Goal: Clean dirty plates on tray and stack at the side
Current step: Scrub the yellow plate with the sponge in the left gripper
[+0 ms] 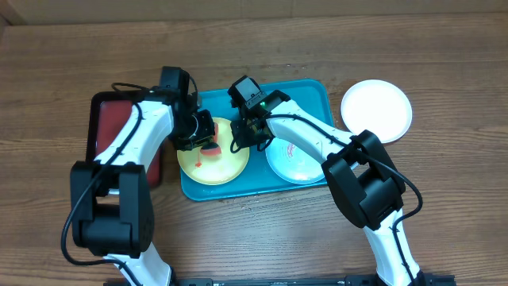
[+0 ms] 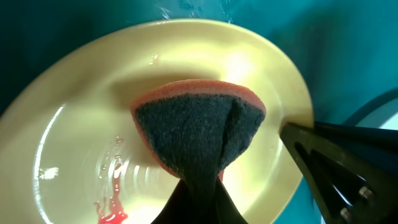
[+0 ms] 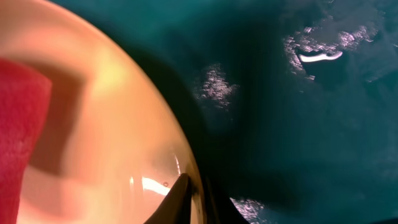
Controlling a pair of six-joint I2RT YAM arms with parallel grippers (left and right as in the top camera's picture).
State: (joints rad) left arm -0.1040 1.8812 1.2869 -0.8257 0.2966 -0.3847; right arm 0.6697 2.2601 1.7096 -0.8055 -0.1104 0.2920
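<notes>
Left wrist view: left gripper point(image 2: 199, 198) clenched on dark-faced red sponge point(image 2: 196, 130) on yellow-green round plastic plate point(image 2: 62, 124) in teal rectangular plastic tray point(image 2: 348, 43); right gripper point(image 3: 194, 202) seemingly pinches its rim, so scrub firmly toward red smear point(image 2: 109, 211).

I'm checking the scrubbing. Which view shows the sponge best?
Left wrist: the sponge fills mid-frame, dark scouring face and pink edge clear, pinched by the left gripper over the yellow-green plate. Overhead shows only a small red patch between the arms; right wrist catches one red corner at its left edge.
</notes>
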